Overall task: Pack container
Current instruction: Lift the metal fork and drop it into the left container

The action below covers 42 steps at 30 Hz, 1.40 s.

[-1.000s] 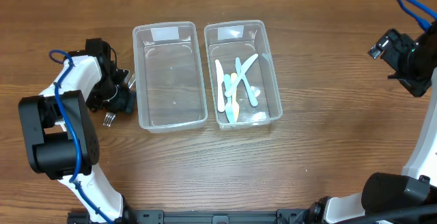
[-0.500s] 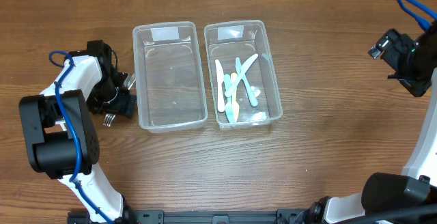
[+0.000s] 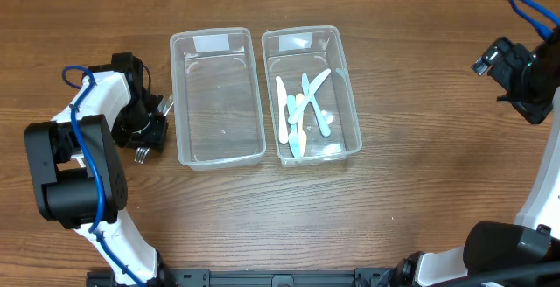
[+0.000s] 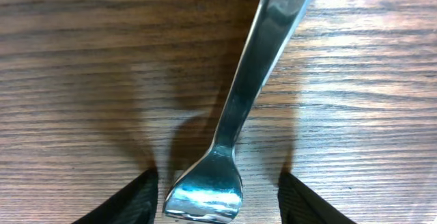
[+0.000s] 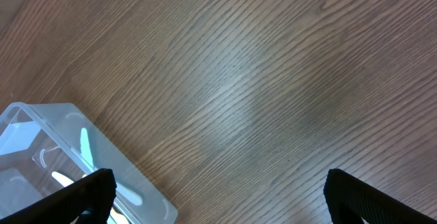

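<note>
A metal fork (image 3: 140, 153) lies on the wooden table left of two clear containers; its handle (image 4: 239, 108) fills the left wrist view. My left gripper (image 3: 150, 131) is low over it, open, and its fingertips (image 4: 215, 203) straddle the fork's head with a gap on each side. The left container (image 3: 185, 94) is empty. The right container (image 3: 350, 86) holds several light blue and white plastic utensils (image 3: 300, 112). My right gripper (image 3: 525, 81) is open and empty, far right and raised; its view (image 5: 218, 197) shows bare table and the container's corner (image 5: 27, 125).
The two containers stand side by side at the table's middle back. Wood table surface lies in front of them and to the right.
My left gripper has shifted slightly toward the table's front over the fork. The fork, the containers and the right arm have not moved.
</note>
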Motion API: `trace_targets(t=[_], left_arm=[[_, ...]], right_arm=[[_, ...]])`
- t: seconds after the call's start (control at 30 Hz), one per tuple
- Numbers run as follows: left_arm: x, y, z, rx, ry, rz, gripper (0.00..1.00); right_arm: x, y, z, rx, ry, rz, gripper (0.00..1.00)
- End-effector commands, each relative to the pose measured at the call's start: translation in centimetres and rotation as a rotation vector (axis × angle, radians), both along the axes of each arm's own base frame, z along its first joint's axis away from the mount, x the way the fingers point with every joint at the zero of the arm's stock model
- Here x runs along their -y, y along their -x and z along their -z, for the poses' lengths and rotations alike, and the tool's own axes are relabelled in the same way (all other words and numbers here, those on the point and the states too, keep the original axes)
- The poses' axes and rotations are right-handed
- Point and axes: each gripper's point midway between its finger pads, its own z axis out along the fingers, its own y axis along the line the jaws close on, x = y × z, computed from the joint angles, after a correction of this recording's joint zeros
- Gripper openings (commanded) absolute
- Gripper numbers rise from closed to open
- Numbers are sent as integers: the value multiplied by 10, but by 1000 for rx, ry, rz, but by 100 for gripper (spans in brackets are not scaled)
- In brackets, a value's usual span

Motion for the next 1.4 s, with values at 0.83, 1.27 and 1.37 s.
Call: trace_targets(t=[0.83,1.27,1.37], left_arm=[[-2,-24,-36,68,-22,-96,4],[43,-29,-211,491,-1,-270,4],[88,-43,-213,542,52,-256,4]], right_arm=[[0,0,-2,6,9,-3,100],[0,1,-2,1,10,-2,100],[0,1,-2,1,9,-2,100]])
